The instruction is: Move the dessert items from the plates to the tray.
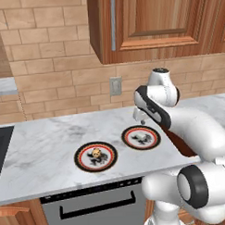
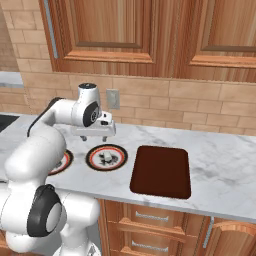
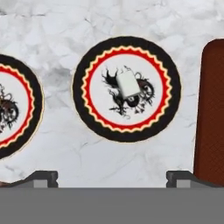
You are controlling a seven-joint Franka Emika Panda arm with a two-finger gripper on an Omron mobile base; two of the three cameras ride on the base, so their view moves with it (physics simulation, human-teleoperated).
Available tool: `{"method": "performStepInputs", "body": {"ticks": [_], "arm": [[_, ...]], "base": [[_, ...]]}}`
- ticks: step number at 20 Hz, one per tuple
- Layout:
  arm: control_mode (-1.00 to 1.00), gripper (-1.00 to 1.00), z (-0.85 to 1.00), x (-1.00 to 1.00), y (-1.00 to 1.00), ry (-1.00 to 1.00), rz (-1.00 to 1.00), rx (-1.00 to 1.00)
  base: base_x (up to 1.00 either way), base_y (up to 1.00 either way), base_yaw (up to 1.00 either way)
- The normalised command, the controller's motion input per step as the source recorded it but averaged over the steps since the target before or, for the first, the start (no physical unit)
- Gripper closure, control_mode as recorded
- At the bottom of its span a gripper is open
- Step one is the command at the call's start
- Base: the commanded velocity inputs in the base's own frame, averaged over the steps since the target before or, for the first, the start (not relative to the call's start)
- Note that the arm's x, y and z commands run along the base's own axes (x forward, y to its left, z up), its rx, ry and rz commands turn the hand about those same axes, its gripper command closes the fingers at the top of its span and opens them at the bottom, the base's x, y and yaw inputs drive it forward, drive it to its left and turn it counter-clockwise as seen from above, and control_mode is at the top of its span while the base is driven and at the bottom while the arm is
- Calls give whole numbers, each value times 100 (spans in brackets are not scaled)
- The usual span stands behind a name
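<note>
marble counter (image 2: 225, 165), white lump (image 3: 128, 83) on plate (image 3: 83, 109) below open claw (image 3: 111, 178)

We see an arm (image 2: 35, 150) built of fat, glossy white segments with rounded shells, rising from the lower left of the right base picture. Dark grey to black rings mark the joints, a large one low at the frame's left edge. A black band curves along one link. The gripper (image 2: 93, 136) has a pale grey crossbar with two short dark fingers (image 2: 83, 138) beneath.
</note>
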Motion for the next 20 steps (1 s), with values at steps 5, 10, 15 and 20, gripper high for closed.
{"method": "performStepInputs", "body": {"ticks": [5,10,15,20], "arm": [[-100,-100,-77,25,-5,5,8,-1],[-100,-100,-74,33,-6,5,8,-5],[-100,-100,-47,41,-8,0,8,0],[-100,-100,-24,43,-4,0,6,0]], "base": [[0,0,0],[0,0,0],[0,0,0],[0,0,0]]}}
